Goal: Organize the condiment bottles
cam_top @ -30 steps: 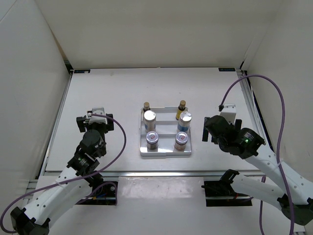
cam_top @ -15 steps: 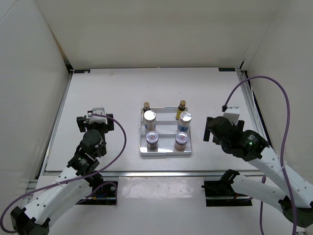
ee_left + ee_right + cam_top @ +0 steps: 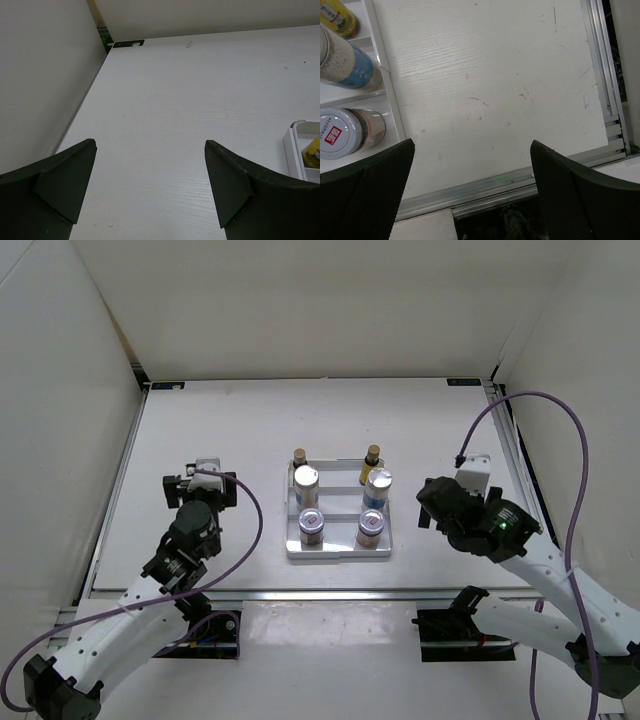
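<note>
Six condiment bottles stand in the white stepped tray (image 3: 338, 551). Two slim yellow ones (image 3: 299, 457) (image 3: 372, 455) are at the back. Two white cylinders (image 3: 306, 481) (image 3: 378, 484) fill the middle row, and two short jars (image 3: 312, 526) (image 3: 371, 528) stand in front. My left gripper (image 3: 197, 480) is open to the tray's left, over bare table (image 3: 150, 190). A yellow bottle (image 3: 312, 152) shows at its view's right edge. My right gripper (image 3: 432, 504) is open to the tray's right (image 3: 472, 195), empty. Its view catches a jar (image 3: 345, 132), a blue-labelled cylinder (image 3: 345, 62) and a yellow bottle (image 3: 337, 17).
White walls close in the table on the left, back and right. A metal rail (image 3: 520, 182) runs along the table's near edge, and another (image 3: 600, 75) along its right side. A purple cable (image 3: 575, 470) loops above the right arm.
Both arms have shifted only slightly: the right wrist drifted a little right and toward the near edge, the left wrist a little right. Both grippers stayed open. The bottles have not moved.
</note>
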You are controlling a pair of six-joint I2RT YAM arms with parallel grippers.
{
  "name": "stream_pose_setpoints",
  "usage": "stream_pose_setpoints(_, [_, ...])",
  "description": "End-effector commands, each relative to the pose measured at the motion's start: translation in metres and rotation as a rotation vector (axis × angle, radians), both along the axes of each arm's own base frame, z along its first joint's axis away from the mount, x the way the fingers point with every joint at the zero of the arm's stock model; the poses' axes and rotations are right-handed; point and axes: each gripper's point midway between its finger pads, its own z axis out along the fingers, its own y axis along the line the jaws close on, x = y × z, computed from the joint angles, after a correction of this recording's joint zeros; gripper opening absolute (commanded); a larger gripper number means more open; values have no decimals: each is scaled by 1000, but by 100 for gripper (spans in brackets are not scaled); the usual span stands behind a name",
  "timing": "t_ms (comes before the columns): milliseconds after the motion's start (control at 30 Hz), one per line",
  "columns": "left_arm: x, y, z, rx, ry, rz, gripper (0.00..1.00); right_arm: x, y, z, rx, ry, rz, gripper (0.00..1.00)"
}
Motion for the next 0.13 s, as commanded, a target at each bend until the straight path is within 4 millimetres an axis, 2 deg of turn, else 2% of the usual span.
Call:
stream_pose_setpoints(0, [-1,0,16,-32,-55,-10,100,5,-3,12,-5,-36,-50,100])
stream_pose_setpoints(100, [-1,0,16,-32,-55,-10,100,3,-9,11,-39,-18,-80,100])
